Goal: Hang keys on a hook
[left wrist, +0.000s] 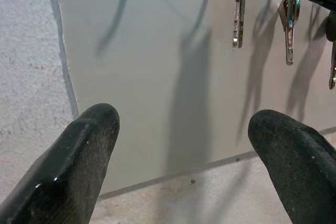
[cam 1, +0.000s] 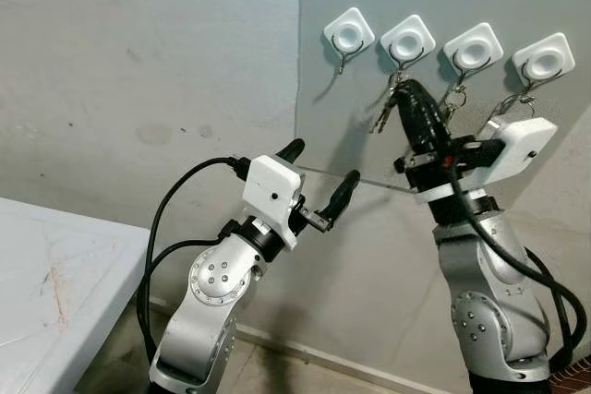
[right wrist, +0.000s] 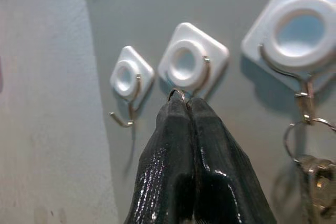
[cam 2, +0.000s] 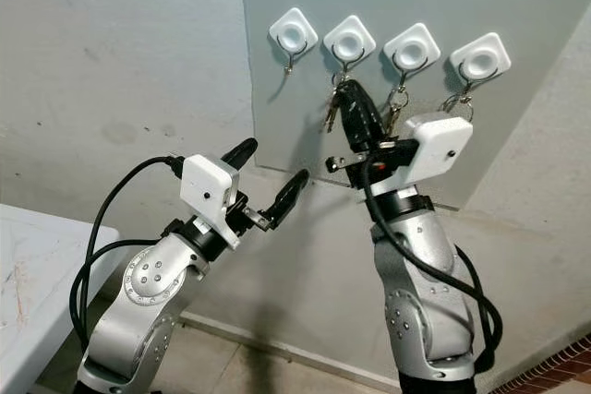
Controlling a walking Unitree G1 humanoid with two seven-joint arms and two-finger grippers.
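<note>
At this moment your right gripper was pressed together on the key ring, which showed as a thin wire loop just above the fingertips, at the centre of the right wrist view. The keys hung below the pinch, in the upper middle of the left eye view, against the grey panel.

Four white hooks sat in a row across the top of the panel. The first hook, left of centre in the wrist view, was bare. The second hook, at centre, was the target: the ring was at or just beside its wire, but whether it had caught the wire could not be told. The third hook, at upper right, already carried another key set.

To do the step well:

1. Hold the pinch firm until the ring is over the hook's upturned tip.
2. Raise the ring above that tip, move toward the panel, then lower.
3. Confirm the ring sits in the bend before you part the fingers.
4. Avoid brushing the neighbouring key set.

Your left gripper was spread wide with nothing between its fingers, at centre frame, below the hooks and well apart from them.
</note>
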